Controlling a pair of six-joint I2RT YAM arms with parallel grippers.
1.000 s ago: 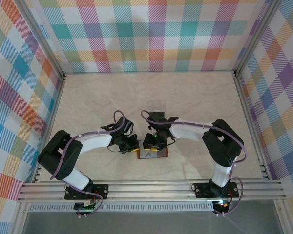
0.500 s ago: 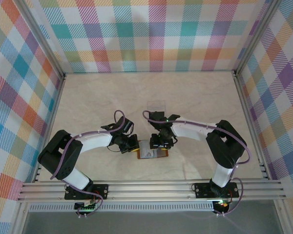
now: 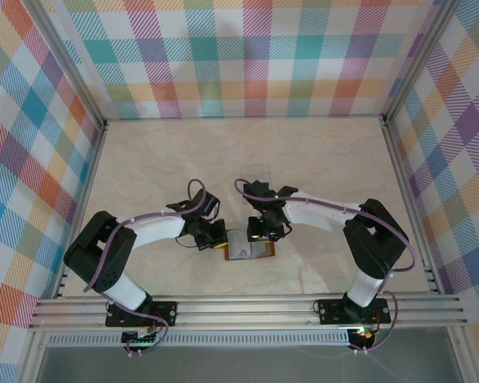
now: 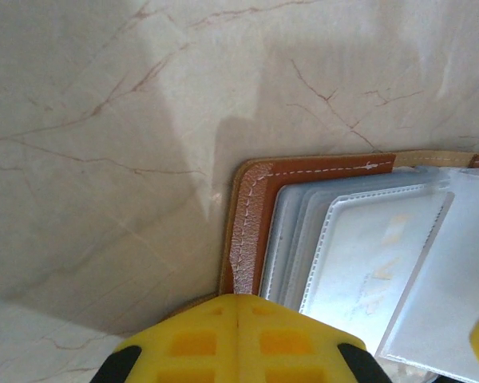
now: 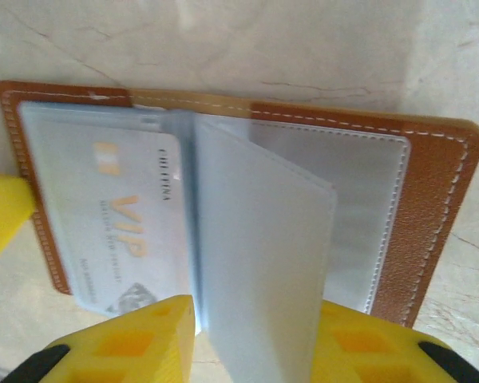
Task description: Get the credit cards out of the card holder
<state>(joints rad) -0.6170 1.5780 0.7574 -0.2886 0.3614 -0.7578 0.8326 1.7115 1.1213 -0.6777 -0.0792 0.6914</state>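
The brown card holder (image 3: 259, 252) lies open near the table's front edge. My left gripper (image 3: 220, 238) is shut on the card holder's left leather edge (image 4: 247, 207), which creases up into the closed yellow tips (image 4: 238, 299). A pale credit card (image 5: 120, 231) marked VIP sits inside a clear sleeve on the left half, and shows again in the left wrist view (image 4: 367, 263). My right gripper (image 5: 255, 319) hangs over the holder (image 5: 439, 207), open. A pale sleeve page (image 5: 259, 263) stands up between its fingers, with a gap beside the left finger (image 5: 144, 335).
A clear plastic square (image 3: 255, 170) lies on the marble table (image 3: 160, 159) behind the grippers. Checked walls close in the back and both sides. A metal rail (image 3: 239, 307) runs along the front. Both arms meet over the holder.
My right gripper shifted a little to the right over the holder; its jaws widened, then narrowed around the raised sleeve page. The left arm has not moved.
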